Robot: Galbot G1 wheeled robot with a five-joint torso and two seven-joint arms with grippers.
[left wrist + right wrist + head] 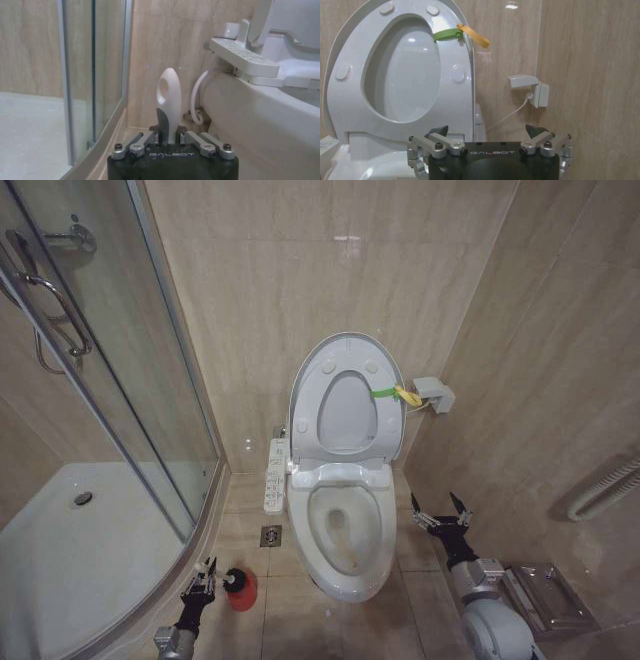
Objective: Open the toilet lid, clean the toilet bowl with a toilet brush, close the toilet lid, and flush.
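Left hand (170, 144) clamps toilet brush (168, 105) handle; lower it into red holder (241, 590), then let go. Right hand (441, 510) idle, spread, beside toilet bowl (345, 580).

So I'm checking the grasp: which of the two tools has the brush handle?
The left tool, low beside the red holder, is shut on the toilet brush; the right tool hangs open beside the toilet bowl.

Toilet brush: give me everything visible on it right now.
The toilet brush stands upright in a small red holder on the floor, left of the toilet bowl by the shower glass. Its pale looped handle, dark lower down, looks plastic. The left gripper is shut on the handle; the black head barely shows.
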